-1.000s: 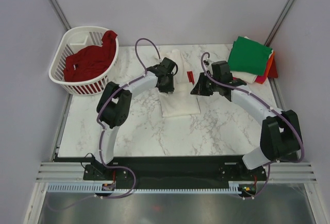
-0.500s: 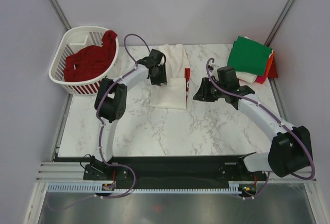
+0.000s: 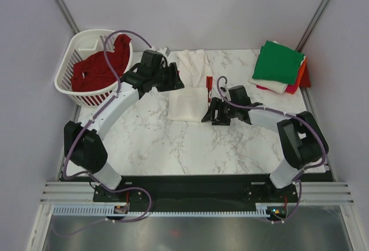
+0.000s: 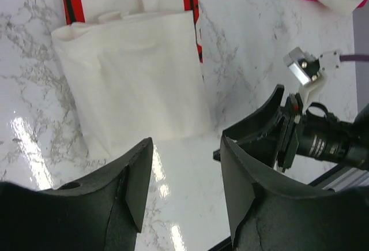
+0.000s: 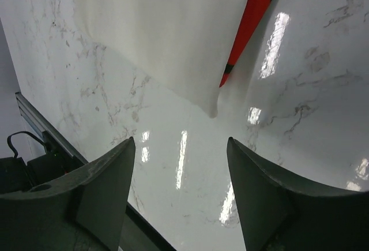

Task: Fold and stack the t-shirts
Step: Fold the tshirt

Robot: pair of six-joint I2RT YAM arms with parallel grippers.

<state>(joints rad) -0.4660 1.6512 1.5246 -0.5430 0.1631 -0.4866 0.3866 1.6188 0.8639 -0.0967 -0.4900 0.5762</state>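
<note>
Two empty sets of jaws, both well apart: I see the left end effector (image 3: 172, 80) by the far-left corner of the folded white cotton t-shirt with red trim (image 3: 187, 102), which lies mid-table toward the far edge, and the right end effector (image 3: 209, 112) beside its near-right corner.

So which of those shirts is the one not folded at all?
The dark red one, crumpled in the white basket on the left. The white one lies part-folded mid-table; the green-topped pile sits folded far right.
</note>
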